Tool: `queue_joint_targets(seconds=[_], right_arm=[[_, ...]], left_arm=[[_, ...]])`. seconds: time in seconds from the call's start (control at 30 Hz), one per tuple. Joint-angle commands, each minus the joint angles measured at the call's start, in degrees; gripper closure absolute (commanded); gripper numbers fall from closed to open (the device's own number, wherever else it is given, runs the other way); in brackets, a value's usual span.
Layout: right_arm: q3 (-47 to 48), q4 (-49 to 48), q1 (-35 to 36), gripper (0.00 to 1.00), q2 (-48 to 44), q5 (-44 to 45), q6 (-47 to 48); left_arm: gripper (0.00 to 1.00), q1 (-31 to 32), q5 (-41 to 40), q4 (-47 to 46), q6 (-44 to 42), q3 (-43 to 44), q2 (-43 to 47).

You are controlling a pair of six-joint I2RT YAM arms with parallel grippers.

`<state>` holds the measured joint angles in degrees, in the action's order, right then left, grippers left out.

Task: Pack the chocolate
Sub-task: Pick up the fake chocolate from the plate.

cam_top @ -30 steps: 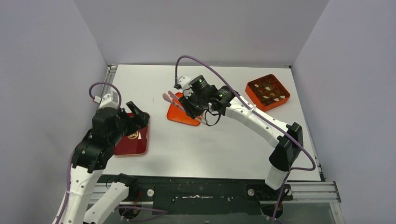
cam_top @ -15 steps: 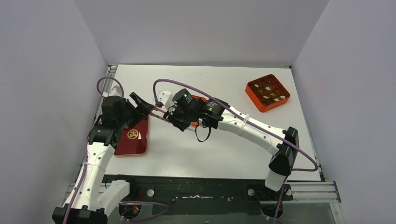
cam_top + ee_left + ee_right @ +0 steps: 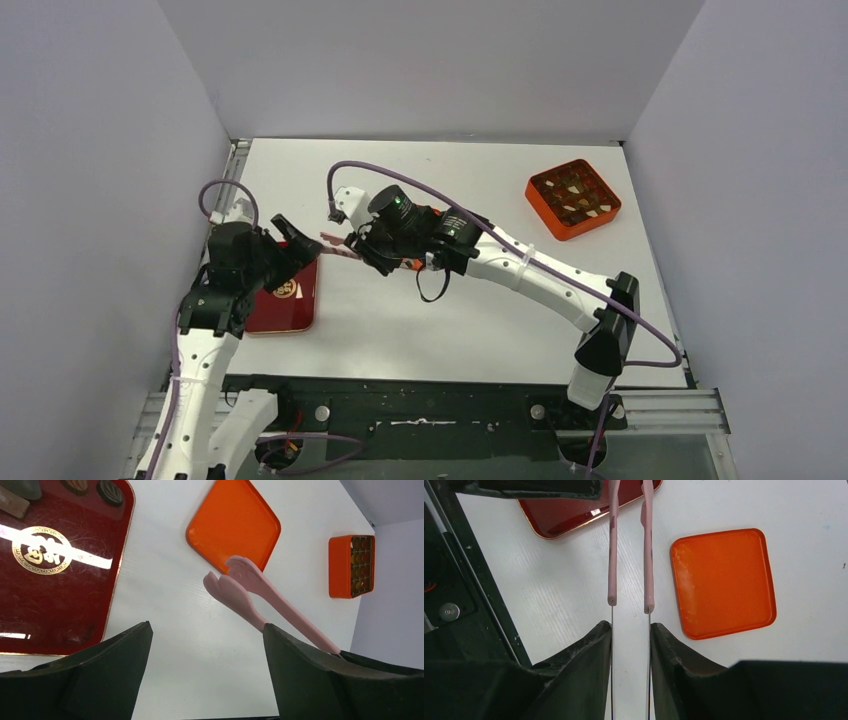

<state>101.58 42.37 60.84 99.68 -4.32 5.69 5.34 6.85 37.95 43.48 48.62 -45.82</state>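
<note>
Dark chocolate pieces (image 3: 110, 491) lie at the far end of the dark red tray (image 3: 50, 580), and more chunks fill the orange box (image 3: 573, 198). My right gripper (image 3: 630, 625) is shut on the pink tongs (image 3: 613, 555), whose two arms stand slightly apart. Their tips (image 3: 330, 240) reach toward the red tray (image 3: 285, 300). My left gripper (image 3: 206, 627) hangs open and empty above the table beside the tray, just left of the tongs (image 3: 250, 595). In the top view it (image 3: 290, 255) sits over the tray's far right corner.
The flat orange lid (image 3: 723, 582) lies on the table right of the tongs and is mostly covered by my right arm in the top view. The orange box (image 3: 351, 566) stands at the far right. Grey walls close in the table on three sides.
The right arm carried the tongs left, from above the orange lid to near the red tray. The left arm reached out toward the tongs, then drew back a little, still open.
</note>
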Motion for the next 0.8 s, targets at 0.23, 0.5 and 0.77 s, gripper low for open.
queue_joint_targets(seconds=[0.23, 0.5, 0.77], right_arm=[[4.7, -7.3, -0.2, 0.66, 7.4, -3.0, -5.7], [8.2, -13.0, -0.1, 0.67, 15.6, -0.8, -6.1], [12.6, -18.6, 1.5, 0.65, 24.3, -4.0, -6.3]], left_arm=[[0.11, -0.8, -12.3, 13.3, -10.0, 25.4, 4.1], [0.03, -0.5, -23.9, 19.9, -18.8, 43.2, 2.8], [0.03, 1.7, -16.7, 18.9, -14.3, 45.8, 3.0]])
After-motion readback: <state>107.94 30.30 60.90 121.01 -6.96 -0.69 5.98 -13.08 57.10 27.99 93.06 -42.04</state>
